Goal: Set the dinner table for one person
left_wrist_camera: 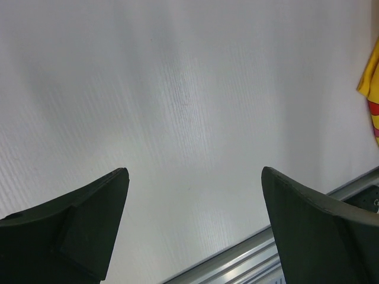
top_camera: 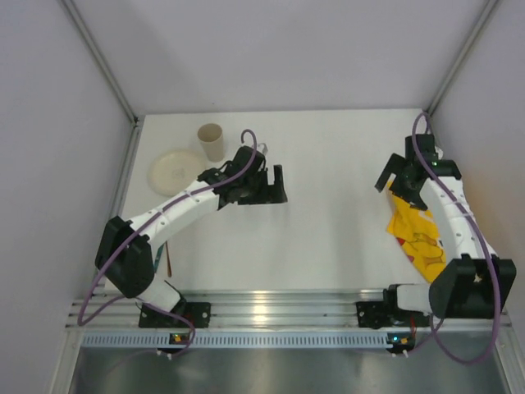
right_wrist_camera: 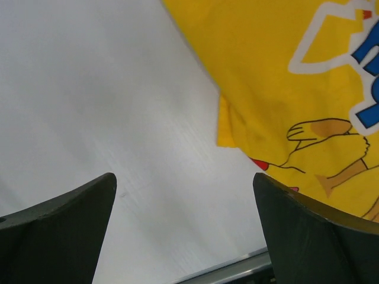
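The white dinner table (top_camera: 328, 238) has a slotted aluminium rail (top_camera: 262, 310) along its near edge. A cream plate (top_camera: 174, 172) and a beige cup (top_camera: 211, 141) stand at the far left. My left gripper (top_camera: 276, 185) is open and empty, just right of the plate; in its wrist view (left_wrist_camera: 192, 171) only bare tabletop (left_wrist_camera: 177, 89) lies between the fingers. My right gripper (top_camera: 399, 182) is open and empty above the far end of a crumpled yellow cartoon-printed cloth (top_camera: 417, 238). In the right wrist view (right_wrist_camera: 183, 176) the cloth (right_wrist_camera: 296, 77) lies beyond the right finger.
A thin brown utensil (top_camera: 170, 261) lies at the near left, partly hidden under my left arm. Grey walls enclose the table at the back and both sides. The cloth's edge (left_wrist_camera: 370, 89) and the rail (left_wrist_camera: 249, 260) show in the left wrist view.
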